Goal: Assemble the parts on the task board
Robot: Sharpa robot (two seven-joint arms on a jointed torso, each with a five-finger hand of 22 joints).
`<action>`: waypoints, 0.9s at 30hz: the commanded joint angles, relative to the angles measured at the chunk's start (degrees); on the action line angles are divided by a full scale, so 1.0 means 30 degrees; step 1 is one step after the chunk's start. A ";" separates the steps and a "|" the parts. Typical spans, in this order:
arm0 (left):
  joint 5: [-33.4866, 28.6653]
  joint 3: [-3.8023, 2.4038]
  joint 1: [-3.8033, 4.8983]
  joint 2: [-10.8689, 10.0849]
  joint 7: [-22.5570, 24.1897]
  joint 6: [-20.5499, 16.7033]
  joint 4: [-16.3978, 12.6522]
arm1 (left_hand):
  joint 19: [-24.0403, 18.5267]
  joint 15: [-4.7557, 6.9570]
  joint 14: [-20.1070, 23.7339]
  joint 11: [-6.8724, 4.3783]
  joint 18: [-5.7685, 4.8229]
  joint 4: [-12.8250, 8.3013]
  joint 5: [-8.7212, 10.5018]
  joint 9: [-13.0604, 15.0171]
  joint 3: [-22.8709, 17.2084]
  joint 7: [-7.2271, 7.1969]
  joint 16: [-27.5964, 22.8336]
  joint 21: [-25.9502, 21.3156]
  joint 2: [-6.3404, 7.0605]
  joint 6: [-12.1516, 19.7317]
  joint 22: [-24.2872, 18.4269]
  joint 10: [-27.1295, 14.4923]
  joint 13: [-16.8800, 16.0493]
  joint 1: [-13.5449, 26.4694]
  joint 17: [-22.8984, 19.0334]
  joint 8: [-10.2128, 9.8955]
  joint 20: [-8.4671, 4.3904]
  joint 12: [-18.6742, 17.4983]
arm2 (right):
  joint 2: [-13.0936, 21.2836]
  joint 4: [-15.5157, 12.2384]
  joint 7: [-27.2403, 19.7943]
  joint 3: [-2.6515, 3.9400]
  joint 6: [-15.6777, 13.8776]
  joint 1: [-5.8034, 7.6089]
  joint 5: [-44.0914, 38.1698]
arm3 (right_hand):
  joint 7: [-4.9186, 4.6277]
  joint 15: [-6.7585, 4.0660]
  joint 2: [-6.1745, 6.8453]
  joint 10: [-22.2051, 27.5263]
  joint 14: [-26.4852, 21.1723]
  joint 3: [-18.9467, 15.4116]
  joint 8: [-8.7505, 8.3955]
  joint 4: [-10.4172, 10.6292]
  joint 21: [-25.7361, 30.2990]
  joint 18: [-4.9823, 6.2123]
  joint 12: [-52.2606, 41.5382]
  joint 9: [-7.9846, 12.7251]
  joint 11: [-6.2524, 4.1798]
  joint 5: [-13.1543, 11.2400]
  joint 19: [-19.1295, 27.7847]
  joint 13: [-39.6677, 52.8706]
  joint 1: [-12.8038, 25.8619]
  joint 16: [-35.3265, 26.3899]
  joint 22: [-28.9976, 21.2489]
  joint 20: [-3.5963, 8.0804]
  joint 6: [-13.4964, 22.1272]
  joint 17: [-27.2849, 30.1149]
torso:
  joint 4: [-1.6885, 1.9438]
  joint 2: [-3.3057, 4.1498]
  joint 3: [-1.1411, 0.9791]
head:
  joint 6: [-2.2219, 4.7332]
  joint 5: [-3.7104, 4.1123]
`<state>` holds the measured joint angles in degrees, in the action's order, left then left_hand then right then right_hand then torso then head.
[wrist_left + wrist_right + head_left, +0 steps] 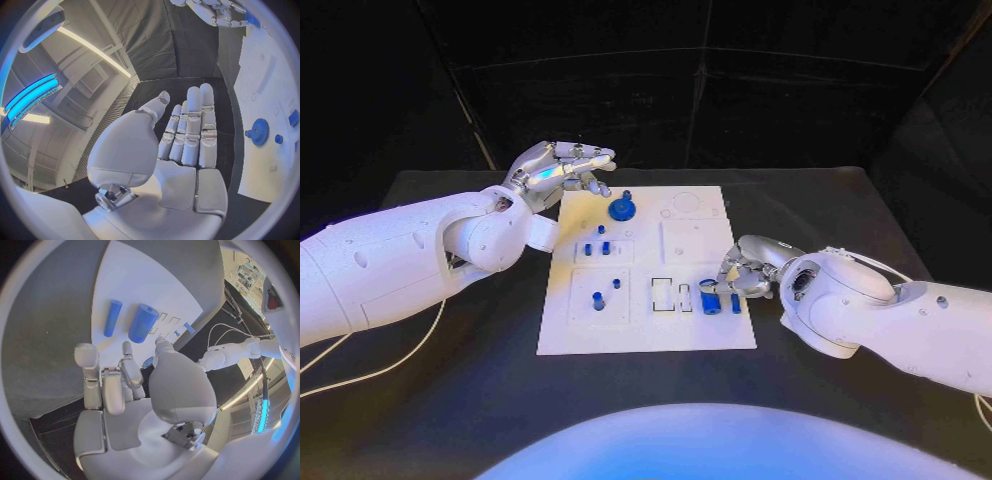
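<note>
No readable text is showing on the white task board. No labels or numbers are appearing on the blue parts.

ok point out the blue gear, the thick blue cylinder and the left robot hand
blue gear [622, 210], head view, on its toothed disc
thick blue cylinder [143, 323], right wrist view, mid-length on its side
left robot hand [181, 137], left wrist view, on the straightened fingers above the palm

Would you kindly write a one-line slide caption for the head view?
Left hand open beyond the task board; right hand beside two blue cylinders at its right edge.
</note>
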<state>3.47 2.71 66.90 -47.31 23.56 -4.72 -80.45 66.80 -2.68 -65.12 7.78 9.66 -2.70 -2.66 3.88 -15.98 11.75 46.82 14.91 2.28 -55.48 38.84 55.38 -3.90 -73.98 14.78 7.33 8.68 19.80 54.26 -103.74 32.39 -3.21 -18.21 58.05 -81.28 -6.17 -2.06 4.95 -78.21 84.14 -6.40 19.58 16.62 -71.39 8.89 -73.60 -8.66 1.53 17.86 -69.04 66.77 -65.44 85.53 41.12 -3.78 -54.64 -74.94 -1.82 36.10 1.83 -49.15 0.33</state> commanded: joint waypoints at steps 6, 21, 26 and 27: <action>-0.0046 -0.0005 0.0027 0.0031 0.0040 0.0299 -0.0026 | 0.0134 -0.0092 -0.0076 0.0006 0.0223 0.0060 -0.0054 -0.0008 0.0102 0.0043 -0.0088 -0.0083 -0.0075 0.0104 -0.0017 -0.0173 -0.0028 0.0058 0.0016 0.0088 -0.0045 0.0124 | -0.0389 0.0184 0.0149 -0.0002 0.1016 -0.0378 -0.0214 | 0.0025 -0.0152 -0.0044 -0.0230 0.1246 -0.0208 0.0190 0.0015 0.0021 -0.0252 -0.0252 -0.0080 -0.0011 -0.0119 -0.0105 0.0286 0.0148 0.0135 0.0089 0.0012 0.0135 -0.1143 | 0.0005 0.0017 -0.0015 | -0.0024 0.0008; -0.0046 0.0006 0.0027 0.0013 -0.0009 0.0363 -0.0032 | 0.0144 -0.0096 -0.0073 0.0009 0.0223 0.0079 -0.0053 -0.0008 0.0120 0.0046 -0.0096 -0.0102 -0.0086 0.0118 -0.0043 -0.0187 -0.0029 0.0074 0.0025 0.0096 -0.0041 0.0135 | -0.1164 0.1230 0.0250 -0.0004 0.2075 -0.0581 -0.0328 | 0.0055 -0.0184 -0.0655 -0.0238 0.1278 -0.0369 0.0754 -0.0293 -0.0024 -0.0277 -0.0250 -0.0398 -0.0053 0.0256 -0.0152 0.0542 -0.1194 0.0212 0.0216 0.0051 0.0425 -0.1353 | 0.0049 0.0038 0.0001 | -0.0098 -0.0043; -0.0046 0.0010 0.0027 0.0001 -0.0031 0.0383 -0.0031 | 0.0144 -0.0096 -0.0073 0.0009 0.0223 0.0079 -0.0053 -0.0008 0.0120 0.0046 -0.0096 -0.0102 -0.0086 0.0118 -0.0043 -0.0187 -0.0029 0.0074 0.0025 0.0096 -0.0041 0.0135 | -0.1275 0.1258 0.0307 -0.0005 0.1794 -0.0665 -0.0480 | 0.0078 -0.0211 -0.1135 -0.0290 0.1286 -0.0219 0.1026 -0.0770 -0.0052 -0.0286 -0.0268 -0.0549 -0.0076 0.0787 -0.0189 0.0705 -0.2265 0.0233 0.0293 0.0070 0.0460 -0.1420 | 0.0009 0.0015 0.0003 | -0.0123 -0.0065; -0.0046 0.0010 0.0027 -0.0001 -0.0033 0.0389 -0.0031 | 0.0144 -0.0096 -0.0073 0.0009 0.0223 0.0079 -0.0053 -0.0008 0.0120 0.0046 -0.0096 -0.0102 -0.0086 0.0118 -0.0043 -0.0187 -0.0029 0.0074 0.0025 0.0096 -0.0041 0.0135 | -0.1275 0.1224 0.0332 -0.0005 0.1585 -0.0675 -0.0434 | 0.0094 -0.0222 -0.1280 -0.0328 0.1296 -0.0175 0.1102 -0.0834 -0.0076 -0.0293 -0.0300 -0.0590 -0.0092 0.1123 -0.0221 0.0773 -0.2421 0.0251 0.0350 0.0080 0.0408 -0.1472 | -0.0005 0.0009 0.0007 | -0.0121 -0.0062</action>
<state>3.47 2.76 66.90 -47.29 23.40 -4.39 -80.45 66.80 -2.68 -65.12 7.78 9.66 -2.53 -2.66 3.88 -15.81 11.75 46.82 14.91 2.28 -55.48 38.75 55.38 -3.90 -73.98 14.76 7.33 8.68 20.01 50.50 -100.38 32.54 -2.70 -14.92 56.65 -82.54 -6.27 -2.26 1.67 -78.83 83.93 -6.93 22.60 14.46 -71.39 8.90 -74.37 -10.28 1.32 20.87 -69.24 69.07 -71.76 85.98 42.12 -3.57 -53.49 -74.93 -1.71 36.19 1.83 -49.51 0.14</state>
